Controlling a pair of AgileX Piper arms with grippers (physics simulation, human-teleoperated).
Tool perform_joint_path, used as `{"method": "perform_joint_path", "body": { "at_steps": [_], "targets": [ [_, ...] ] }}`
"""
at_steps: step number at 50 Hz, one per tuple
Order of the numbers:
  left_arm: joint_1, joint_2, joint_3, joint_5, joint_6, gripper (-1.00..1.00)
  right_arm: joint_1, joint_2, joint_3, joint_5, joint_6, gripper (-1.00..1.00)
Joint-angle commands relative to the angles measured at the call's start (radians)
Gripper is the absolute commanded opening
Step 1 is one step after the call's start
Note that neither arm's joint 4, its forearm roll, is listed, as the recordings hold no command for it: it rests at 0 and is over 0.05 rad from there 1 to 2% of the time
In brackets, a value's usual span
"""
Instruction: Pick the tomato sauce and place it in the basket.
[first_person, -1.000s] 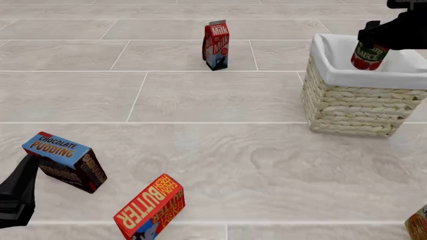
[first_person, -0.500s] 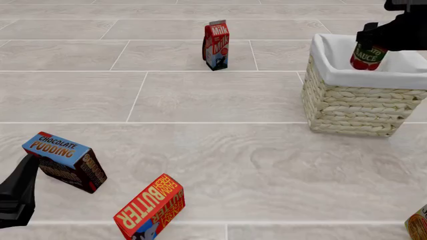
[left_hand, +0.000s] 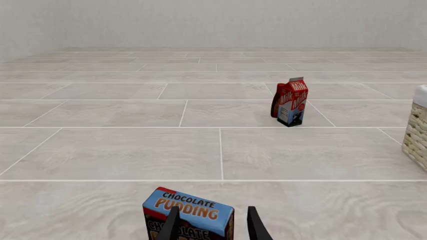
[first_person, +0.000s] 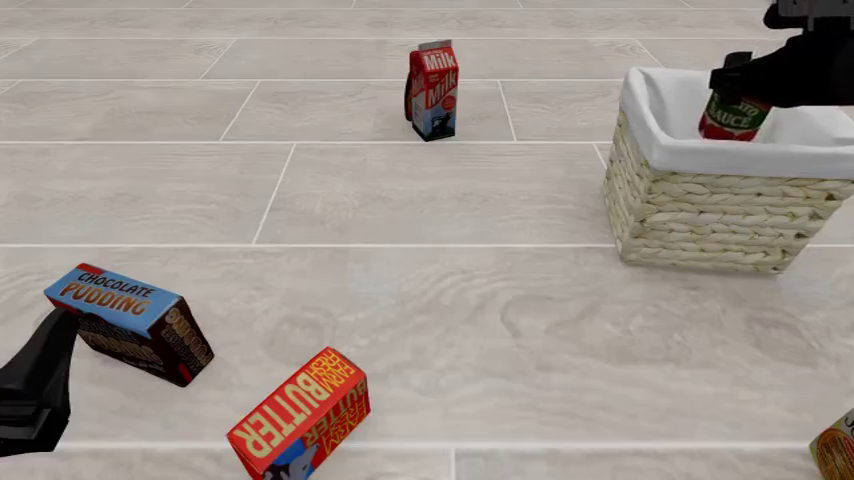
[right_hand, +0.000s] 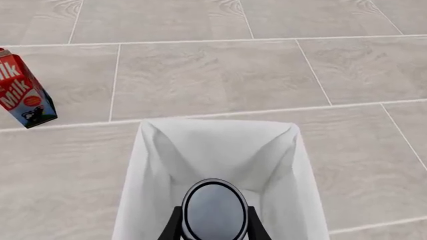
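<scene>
The tomato sauce (first_person: 733, 117) is a small can with a red label, hanging just inside the basket's opening. My right gripper (first_person: 738, 96) is shut on its upper part. In the right wrist view the can's dark metal top (right_hand: 215, 210) sits between the fingers (right_hand: 175, 226), right above the white lining. The basket (first_person: 694, 215) is pale woven wicker with a white cloth rim (right_hand: 148, 150) and stands at the right; its edge (left_hand: 419, 135) shows in the left wrist view. My left gripper (first_person: 34, 390) rests low at the near left, open, with its fingertips (left_hand: 257, 227) beside the pudding box.
A red-and-blue milk carton (first_person: 433, 90) (left_hand: 291, 101) (right_hand: 23, 95) stands upright at the far middle. A chocolate pudding box (first_person: 131, 322) (left_hand: 189, 217) lies close to the left gripper. A tilted butter box (first_person: 300, 415) is near the front edge. Some item (first_person: 837, 455) peeks in at the near right corner.
The right gripper has shifted slightly left and farther over the basket, and the can sits a little lower behind the rim. The left arm has not moved.
</scene>
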Motion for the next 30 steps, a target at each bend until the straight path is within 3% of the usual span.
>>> {"method": "perform_joint_path", "body": {
  "at_steps": [1,30],
  "targets": [
    [0.0,0.0,0.0,0.0,0.0,1.0,0.0,0.008,0.001,-0.015,0.015,-1.0],
    [0.0,0.0,0.0,0.0,0.0,1.0,0.003,0.079,-0.023,-0.044,0.014,-1.0]
  ]
}}
